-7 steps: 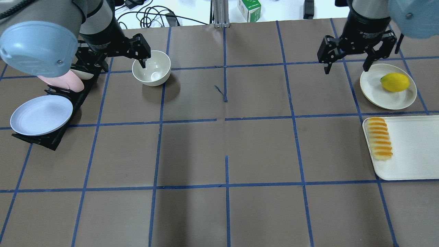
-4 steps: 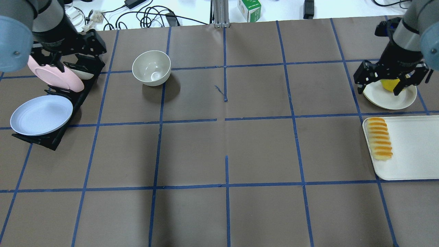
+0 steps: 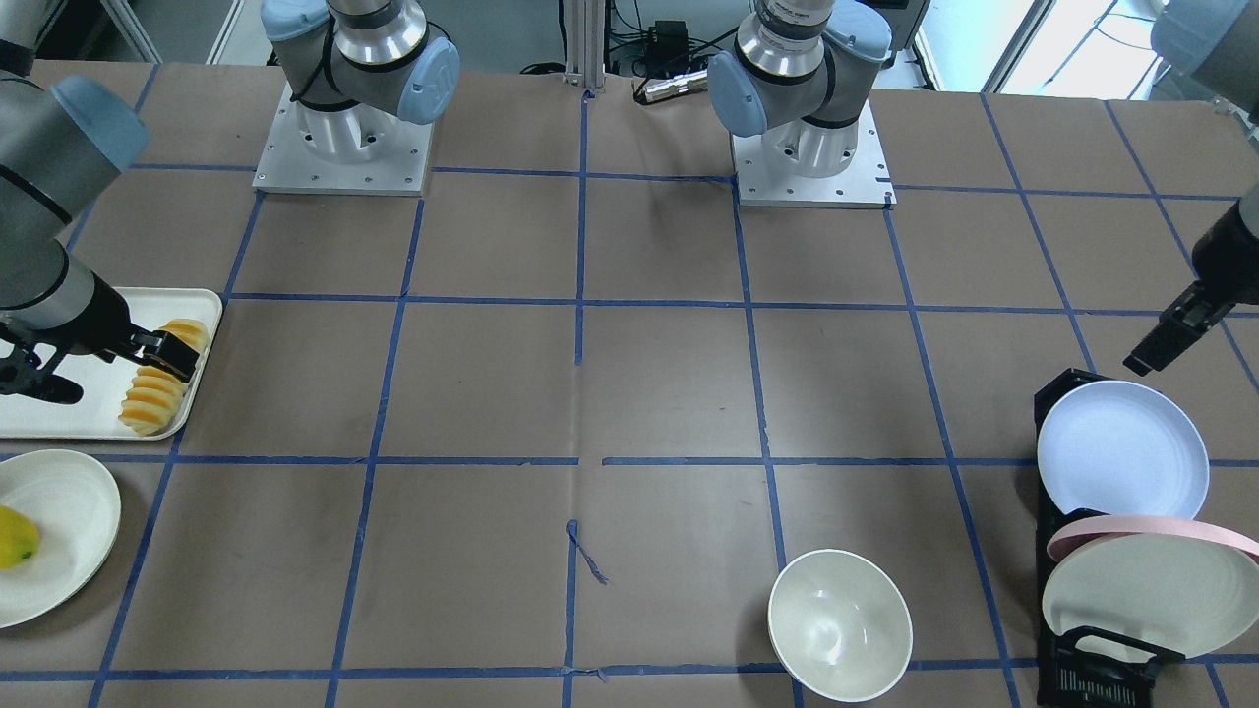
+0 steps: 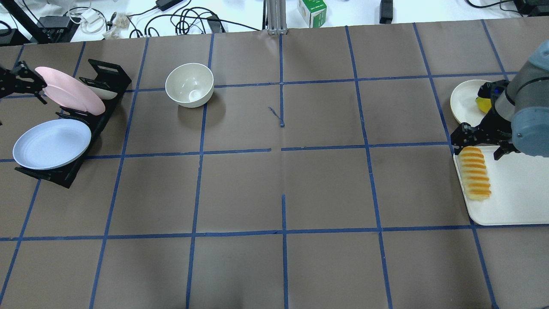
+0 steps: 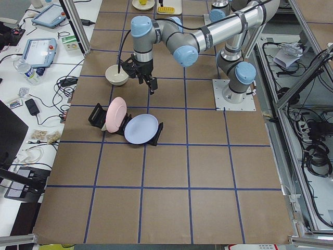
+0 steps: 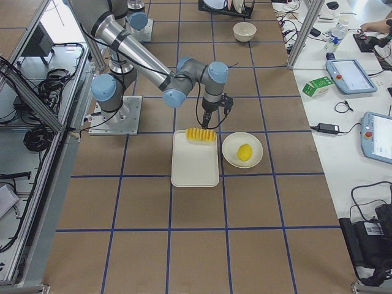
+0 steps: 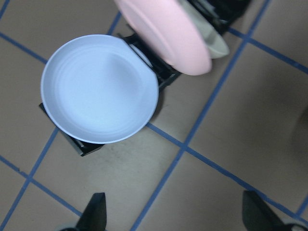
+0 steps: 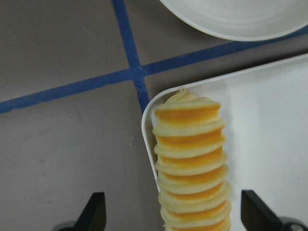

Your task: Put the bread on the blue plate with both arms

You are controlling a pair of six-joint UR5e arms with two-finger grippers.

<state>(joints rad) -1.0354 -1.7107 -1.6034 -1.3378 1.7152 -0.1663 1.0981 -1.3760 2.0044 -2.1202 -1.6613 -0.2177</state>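
The bread [image 4: 475,173] lies along the left edge of a white tray [image 4: 519,193]; it also shows in the right wrist view [image 8: 190,163]. My right gripper [image 4: 480,145] is open and empty, its fingers astride the loaf's far end from above [image 8: 174,214]. The blue plate [image 4: 51,143] leans in the front slot of a black rack [image 4: 64,176] at the far left. My left gripper [image 7: 174,216] is open and empty, held above the table beside the rack; the blue plate [image 7: 98,89] is off to one side of it.
A pink plate [image 4: 70,90] and a cream plate [image 3: 1141,590] stand in the same rack. A white bowl [image 4: 189,84] sits right of the rack. A cream plate [image 4: 465,101] with a yellow fruit [image 3: 15,539] sits beyond the tray.
My left gripper has moved from the white bowl out left to the rack. My right gripper has come toward the robot from the fruit plate to the bread's far end. Nothing was grasped.
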